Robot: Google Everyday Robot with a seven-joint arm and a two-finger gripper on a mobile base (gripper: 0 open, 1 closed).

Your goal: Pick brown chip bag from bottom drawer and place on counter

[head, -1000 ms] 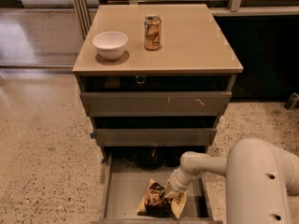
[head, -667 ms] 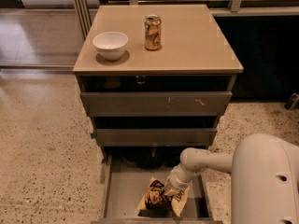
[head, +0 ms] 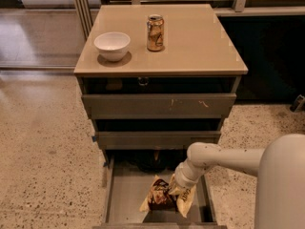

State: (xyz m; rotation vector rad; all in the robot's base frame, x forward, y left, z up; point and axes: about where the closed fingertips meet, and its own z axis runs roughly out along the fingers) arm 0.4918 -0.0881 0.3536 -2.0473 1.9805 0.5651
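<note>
The brown chip bag [head: 159, 198] hangs from my gripper over the open bottom drawer [head: 125, 194], dark brown in the middle with cream-tan ends, its right end bent upward. My gripper [head: 180, 189] reaches down from the right on a white arm and grips the bag's upper right part, which hides its tip. The beige counter [head: 200, 42] tops the cabinet above.
A white bowl [head: 112, 45] and a gold drink can [head: 155, 32] stand on the counter. The two upper drawers [head: 157, 106] are slightly ajar above the bottom one. My white arm body [head: 281, 185] fills the lower right. Speckled floor surrounds the cabinet.
The gripper has moved up with the bag. The bag's right end has crumpled upward and the bag has been lifted up with the gripper.
</note>
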